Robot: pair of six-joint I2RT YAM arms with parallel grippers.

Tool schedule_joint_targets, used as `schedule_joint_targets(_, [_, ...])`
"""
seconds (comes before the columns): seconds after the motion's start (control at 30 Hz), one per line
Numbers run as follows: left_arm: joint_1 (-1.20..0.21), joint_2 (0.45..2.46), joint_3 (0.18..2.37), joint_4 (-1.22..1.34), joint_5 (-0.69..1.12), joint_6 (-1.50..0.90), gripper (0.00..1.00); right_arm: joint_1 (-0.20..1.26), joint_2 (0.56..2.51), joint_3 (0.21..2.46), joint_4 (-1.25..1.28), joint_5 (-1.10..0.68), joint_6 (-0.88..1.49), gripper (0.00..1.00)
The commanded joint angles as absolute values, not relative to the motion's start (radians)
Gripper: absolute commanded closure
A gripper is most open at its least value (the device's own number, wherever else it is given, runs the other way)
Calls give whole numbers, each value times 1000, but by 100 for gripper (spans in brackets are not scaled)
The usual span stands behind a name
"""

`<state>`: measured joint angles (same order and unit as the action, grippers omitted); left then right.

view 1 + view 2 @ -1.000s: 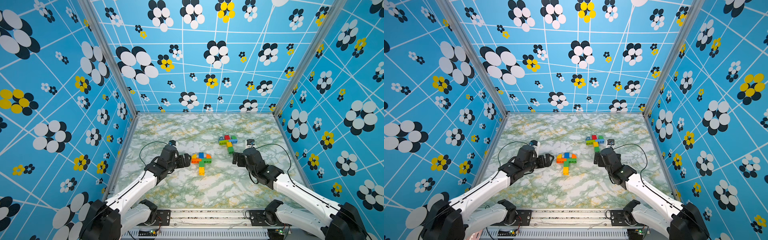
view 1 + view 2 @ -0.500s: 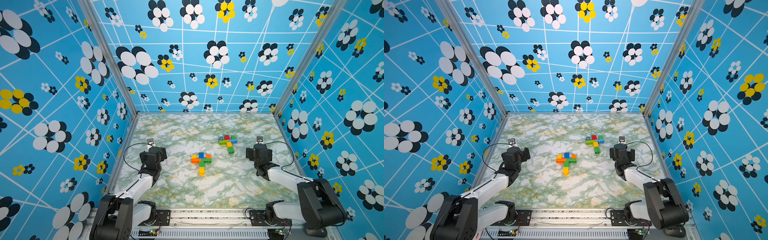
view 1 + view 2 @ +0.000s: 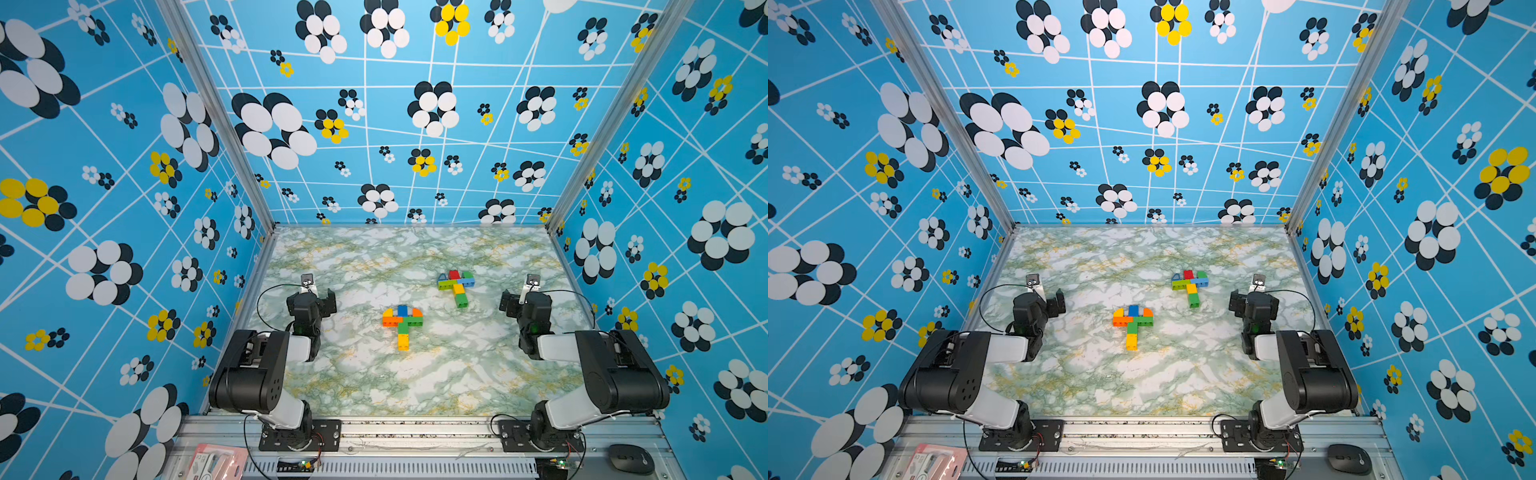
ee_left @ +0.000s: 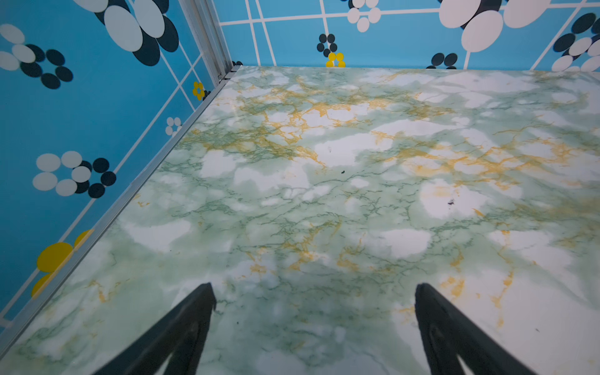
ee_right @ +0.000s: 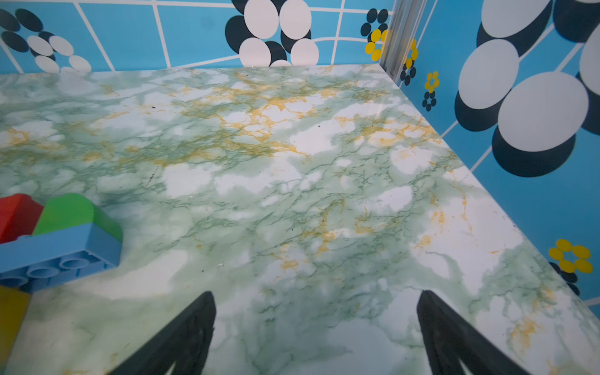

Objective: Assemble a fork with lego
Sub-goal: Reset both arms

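Lying flat on the green-marbled tabletop [image 3: 415,386], two T-shaped lego forks are shown in both top views. The orange-and-green fork [image 3: 402,327] is placed at frame centre; the red-topped fork [image 3: 456,287] is set just up and right of it. The left gripper [image 4: 313,289] is seen by the tabletop's left edge and the right gripper [image 5: 315,295] by its right edge. Each has its jaws spread wide with nothing between them, well apart from both forks.
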<state>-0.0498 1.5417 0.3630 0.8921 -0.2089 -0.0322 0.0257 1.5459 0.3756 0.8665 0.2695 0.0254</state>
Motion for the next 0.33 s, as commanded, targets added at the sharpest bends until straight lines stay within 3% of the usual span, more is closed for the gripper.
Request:
schedule_joint_targets(0.0, [-49,1545,371,941,-195,-35,1,34,1553,377,930,217,21,1])
schedule_joint_targets(0.3, [-60,1546,371,942,-210,-27,1,35,1560,374,948,223,22,1])
